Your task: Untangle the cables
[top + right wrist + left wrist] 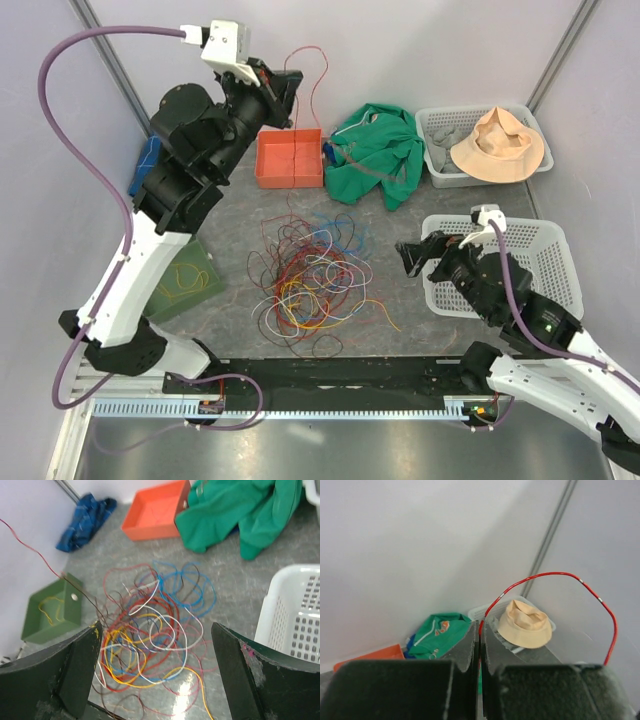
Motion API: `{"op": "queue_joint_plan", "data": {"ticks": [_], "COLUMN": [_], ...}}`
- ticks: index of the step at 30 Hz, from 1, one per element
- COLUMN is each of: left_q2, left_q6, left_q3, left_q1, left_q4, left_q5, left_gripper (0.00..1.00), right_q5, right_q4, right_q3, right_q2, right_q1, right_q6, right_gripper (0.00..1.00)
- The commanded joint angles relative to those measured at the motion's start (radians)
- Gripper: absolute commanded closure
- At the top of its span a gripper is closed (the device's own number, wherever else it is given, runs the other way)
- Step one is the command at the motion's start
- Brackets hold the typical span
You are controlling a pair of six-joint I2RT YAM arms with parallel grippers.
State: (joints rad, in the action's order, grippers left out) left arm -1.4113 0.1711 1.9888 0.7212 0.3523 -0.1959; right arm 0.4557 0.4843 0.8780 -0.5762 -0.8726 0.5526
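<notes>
The cables (310, 280) lie as a tangled heap of red, yellow, blue and white wires in the middle of the table, also in view of my right wrist camera (150, 635). My left gripper (275, 95) is raised high over the orange box and is shut on one red cable (560, 574). That cable arches up from between the closed fingers (480, 627) and shows as a loop (312, 62) in the top view. To the right of the heap, my right gripper (415, 258) hangs above the table, open wide (156, 627), with nothing between its fingers.
An orange box (290, 158) stands behind the heap, with a green jacket (378, 150) beside it. A white bin (435, 122) holds a tan hat (497, 145). A white basket (545, 250) sits on the right. On the left are a green box (185, 280) and a blue cloth (148, 165).
</notes>
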Motion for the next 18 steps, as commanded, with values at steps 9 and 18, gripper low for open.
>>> {"op": "queue_joint_plan", "data": {"ticks": [9, 18], "left_q2": [-0.129, -0.100], "left_q6": [-0.062, -0.059], "left_q3": [0.291, 0.248], "left_q1": [-0.035, -0.035], "left_q4": [-0.093, -0.263], "left_q5": [-0.061, -0.037], "left_gripper": [0.98, 0.98], "right_q5": [-0.049, -0.101], "right_q4": [-0.134, -0.191], "right_q3": [-0.146, -0.214], "right_q2": [0.001, -0.050], "right_q1": [0.000, 0.000], "right_q6": [0.000, 0.038], "right_gripper": [0.02, 0.02]}}
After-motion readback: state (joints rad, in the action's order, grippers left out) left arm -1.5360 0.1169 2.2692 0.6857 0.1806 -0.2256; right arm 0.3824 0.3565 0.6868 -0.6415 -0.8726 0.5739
